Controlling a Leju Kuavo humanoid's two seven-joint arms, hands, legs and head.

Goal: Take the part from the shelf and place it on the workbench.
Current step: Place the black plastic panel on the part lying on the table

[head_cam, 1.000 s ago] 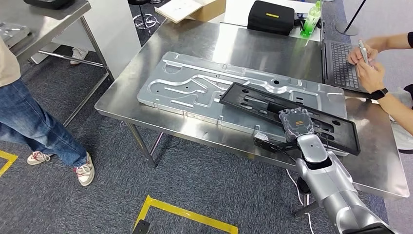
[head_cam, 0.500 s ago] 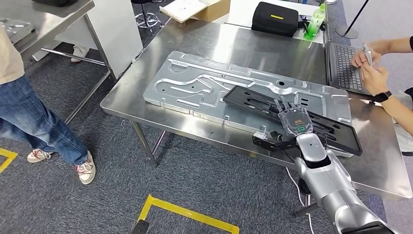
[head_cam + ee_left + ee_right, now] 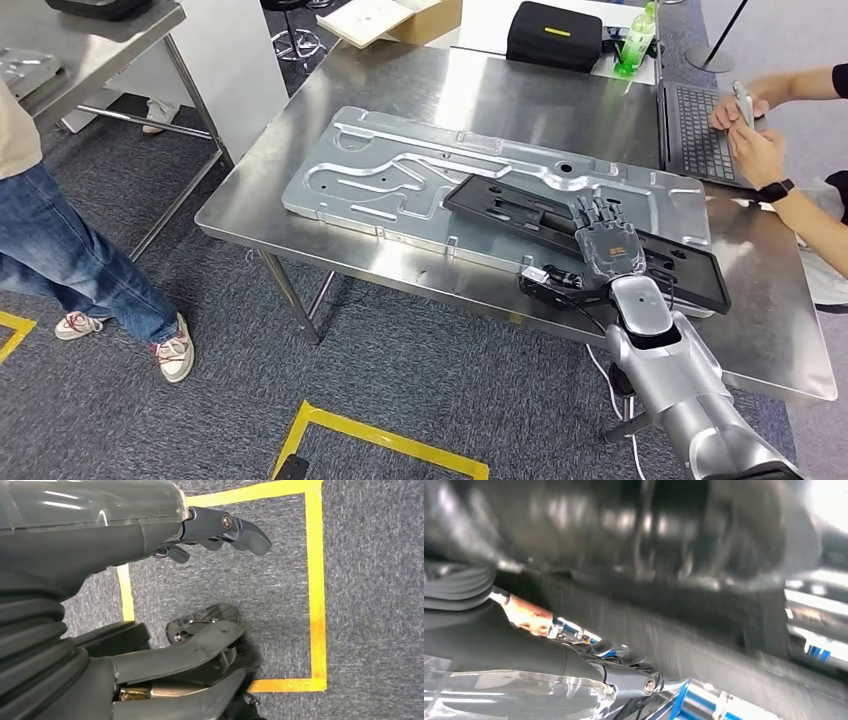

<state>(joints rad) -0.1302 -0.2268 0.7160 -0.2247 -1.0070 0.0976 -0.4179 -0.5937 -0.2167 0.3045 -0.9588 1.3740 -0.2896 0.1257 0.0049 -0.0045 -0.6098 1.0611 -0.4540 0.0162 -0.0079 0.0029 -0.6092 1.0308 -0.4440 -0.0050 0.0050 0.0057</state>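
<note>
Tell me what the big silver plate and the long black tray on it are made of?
The silver plate looks like metal, maybe aluminium: pale grey, dull shine, grooves cut into it. The black tray looks like matte plastic: flat black, no glare, with cut-out slots. That is only my guess.

Table [image 3: 400,70]: brushed stainless steel, smooth, dully reflective. Large plate [image 3: 400,175]: machined light metal, satin grey, with milled grooves. Part [image 3: 520,210]: black, matt, plastic-looking panel with cut-outs. Right hand [image 3: 607,248]: dark grey casing, slightly glossy; forearm polished silver metal. Left hand [image 3: 150,525]: smooth dark grey plastic, ribbed rubbery cover. Floor [image 3: 400,380]: rough grey carpet with yellow tape. Box [image 3: 400,18]: brown cardboard.
</note>
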